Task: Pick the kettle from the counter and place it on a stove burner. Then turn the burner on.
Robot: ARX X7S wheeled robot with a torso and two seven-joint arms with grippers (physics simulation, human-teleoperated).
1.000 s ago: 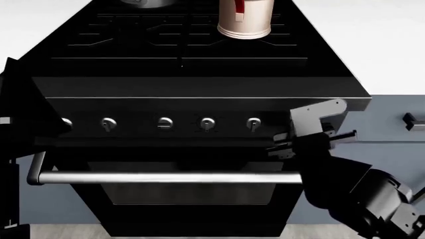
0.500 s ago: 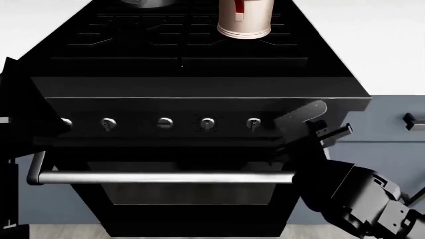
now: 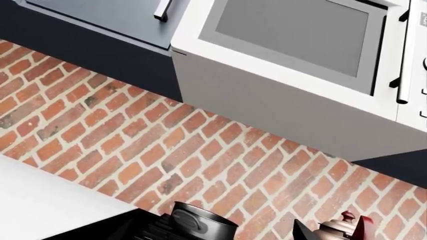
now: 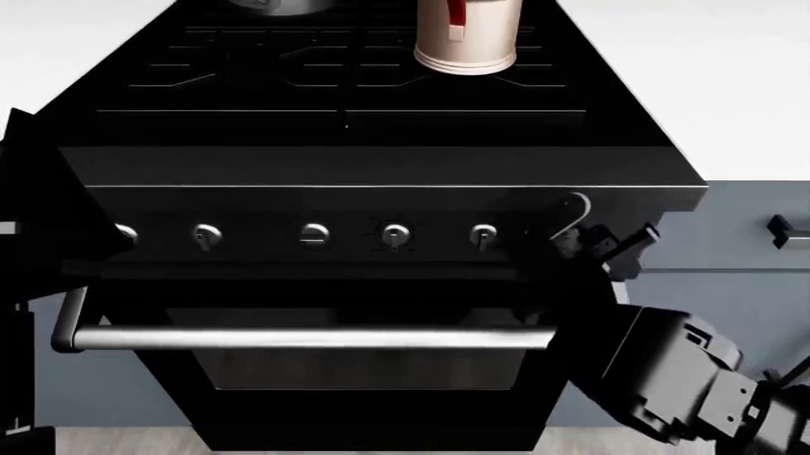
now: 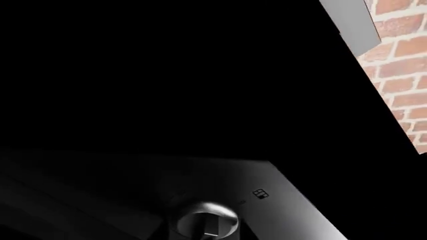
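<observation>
The copper-pink kettle (image 4: 466, 38) with its red handle stands upright on the front-right stove burner (image 4: 506, 78) of the black range. Its red lid knob (image 3: 347, 218) also shows in the left wrist view. My right gripper (image 4: 572, 230) is at the range's front panel, just right of the rightmost silver knob (image 5: 205, 222), which shows small at the bottom edge of the right wrist view between dark fingers. The white counter (image 4: 722, 85) lies right of the range. My left gripper is in view at the left edge of the head view; its camera looks up at the brick wall.
A dark grey pot (image 4: 285, 6) sits on the back-left grate, also seen as the pot (image 3: 200, 225). Other silver knobs (image 4: 396, 234) line the panel above the oven door handle (image 4: 303, 338). A cabinet handle (image 4: 787, 230) is at the right. A microwave (image 3: 300, 55) hangs above.
My right wrist has rolled in place at the rightmost knob, its silver bracket turning from flat-on to edge-on, and the forearm has shifted slightly left. The kettle has not moved.
</observation>
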